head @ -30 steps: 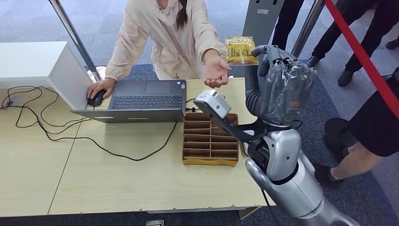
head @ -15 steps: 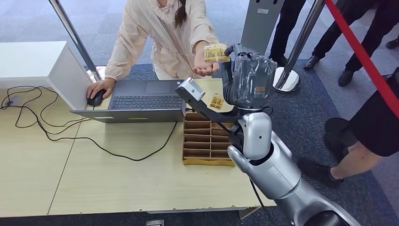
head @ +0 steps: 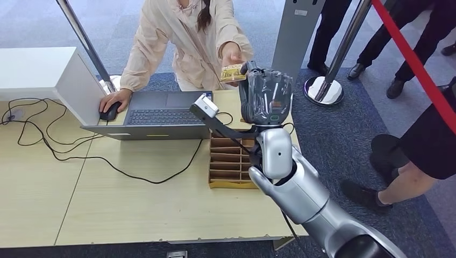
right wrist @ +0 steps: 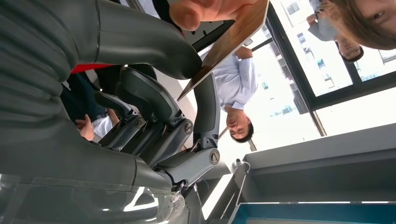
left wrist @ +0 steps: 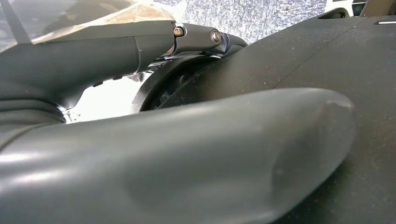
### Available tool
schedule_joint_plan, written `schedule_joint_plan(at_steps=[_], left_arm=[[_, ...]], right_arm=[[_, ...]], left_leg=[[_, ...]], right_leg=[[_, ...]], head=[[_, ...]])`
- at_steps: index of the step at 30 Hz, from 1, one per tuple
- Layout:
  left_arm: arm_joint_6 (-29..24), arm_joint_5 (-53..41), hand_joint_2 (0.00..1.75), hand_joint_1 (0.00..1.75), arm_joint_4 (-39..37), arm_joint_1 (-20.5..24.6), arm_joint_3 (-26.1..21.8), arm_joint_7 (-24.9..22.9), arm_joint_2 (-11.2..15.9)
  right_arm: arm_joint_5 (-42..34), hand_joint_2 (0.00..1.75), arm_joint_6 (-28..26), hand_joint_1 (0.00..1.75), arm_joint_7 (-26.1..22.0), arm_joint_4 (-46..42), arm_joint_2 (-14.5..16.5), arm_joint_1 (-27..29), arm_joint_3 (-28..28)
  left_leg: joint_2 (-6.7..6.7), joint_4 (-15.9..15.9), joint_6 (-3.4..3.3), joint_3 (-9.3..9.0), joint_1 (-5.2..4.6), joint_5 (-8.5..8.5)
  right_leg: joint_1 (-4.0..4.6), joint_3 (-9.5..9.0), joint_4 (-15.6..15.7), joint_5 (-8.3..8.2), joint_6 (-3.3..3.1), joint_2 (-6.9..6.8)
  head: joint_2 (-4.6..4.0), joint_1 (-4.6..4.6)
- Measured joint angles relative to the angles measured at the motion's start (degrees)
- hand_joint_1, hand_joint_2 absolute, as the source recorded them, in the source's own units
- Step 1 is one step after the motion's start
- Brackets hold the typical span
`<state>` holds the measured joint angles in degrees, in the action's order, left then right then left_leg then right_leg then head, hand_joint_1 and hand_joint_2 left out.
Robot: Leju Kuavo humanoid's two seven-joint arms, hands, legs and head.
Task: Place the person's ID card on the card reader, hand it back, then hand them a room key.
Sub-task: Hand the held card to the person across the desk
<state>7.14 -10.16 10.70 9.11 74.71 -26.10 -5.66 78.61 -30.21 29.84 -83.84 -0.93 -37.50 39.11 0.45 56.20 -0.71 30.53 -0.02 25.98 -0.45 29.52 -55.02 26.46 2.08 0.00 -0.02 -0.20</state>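
Note:
My right hand is raised over the table's far edge and pinches a yellow printed card between thumb and finger. The person's hand has closed on the card's other end. In the right wrist view the card shows edge-on, my thumb pressing one face and the person's fingers on it from beyond. My left hand hangs by my dark body, its thumb and fingers apart with nothing in them.
A brown divided box sits on the wooden table under my right arm. Beside it stand an open laptop and a mouse under the person's other hand. Cables trail left near a white box. A red rope and bystanders stand to the right.
My right arm has swung left and toward the person, carrying the card. The person's hand, held palm up before, has turned and taken hold of the card.

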Motion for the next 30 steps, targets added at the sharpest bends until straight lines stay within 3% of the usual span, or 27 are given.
schedule_joint_plan(at_steps=[12,15,16,17,19,20,22,26,30], left_arm=[[0.4,0.0,0.00,0.00,-0.1,0.0,0.0,-0.1,0.0],[0.4,0.0,0.00,0.00,-0.1,0.0,0.0,-0.1,0.0],[0.4,0.0,0.00,0.00,-0.1,0.0,0.0,-0.1,0.0],[0.5,0.0,0.00,0.00,-0.1,0.0,0.0,-0.1,0.0],[0.5,0.0,0.00,0.00,-0.1,0.0,0.0,-0.2,0.0],[0.5,0.0,0.00,0.00,-0.1,0.0,0.0,-0.2,0.0],[0.5,0.0,0.00,0.00,-0.1,0.0,0.0,-0.2,0.0],[0.6,0.0,0.00,0.00,-0.1,0.0,0.0,-0.2,0.0],[0.6,0.0,0.00,0.00,-0.1,0.0,0.0,-0.3,0.0]], right_arm=[[-0.8,1.75,-0.4,1.73,-0.1,3.8,1.2,0.0,1.0],[-0.9,1.75,-0.4,1.57,-0.2,4.6,1.4,0.0,1.2],[-0.9,1.75,-0.4,1.41,-0.2,4.8,1.5,0.0,1.3],[-0.9,1.75,-0.4,1.13,-0.2,5.0,1.5,0.0,1.4],[-0.9,1.75,-0.4,0.43,-0.2,5.3,1.6,0.0,1.5],[-0.9,1.75,-0.4,0.16,-0.2,5.5,1.6,0.0,1.5],[-0.9,1.75,-0.4,0.00,-0.2,5.9,1.7,0.0,1.6],[-1.0,0.00,-0.4,0.00,-0.2,6.6,1.9,0.0,1.7],[-0.9,0.00,-0.8,0.00,-0.1,7.1,2.0,0.0,1.7]], left_leg=[[0.00,0.0,0.00,0.00,0.00,0.00],[0.00,0.0,0.00,0.00,0.00,0.00],[0.01,0.0,0.00,0.00,0.00,0.00],[0.01,0.0,0.00,0.00,0.00,0.00],[0.00,0.0,0.00,0.00,0.00,0.00],[0.00,0.0,0.00,0.00,0.00,0.00],[0.01,0.0,0.00,0.00,0.00,0.00],[0.01,0.0,0.00,0.00,0.00,0.00],[0.01,0.0,0.00,-0.01,0.00,0.00]], right_leg=[[0.00,0.00,0.0,0.00,0.00,0.00],[0.00,0.00,0.0,0.00,0.00,0.00],[0.00,0.00,0.0,0.00,0.00,0.00],[0.00,0.00,0.0,0.00,0.00,0.00],[0.00,0.00,0.0,0.00,0.00,0.00],[0.00,0.00,0.0,0.00,0.00,0.00],[0.00,0.01,0.0,0.00,0.00,0.00],[0.00,0.01,0.0,0.00,0.00,0.00],[0.00,0.01,0.0,0.00,0.00,0.00]], head=[[0.00,0.00],[0.00,0.01],[0.00,0.01],[0.00,0.01],[-0.01,0.01],[-0.01,0.01],[0.00,0.01],[0.00,0.00],[0.00,0.01]])
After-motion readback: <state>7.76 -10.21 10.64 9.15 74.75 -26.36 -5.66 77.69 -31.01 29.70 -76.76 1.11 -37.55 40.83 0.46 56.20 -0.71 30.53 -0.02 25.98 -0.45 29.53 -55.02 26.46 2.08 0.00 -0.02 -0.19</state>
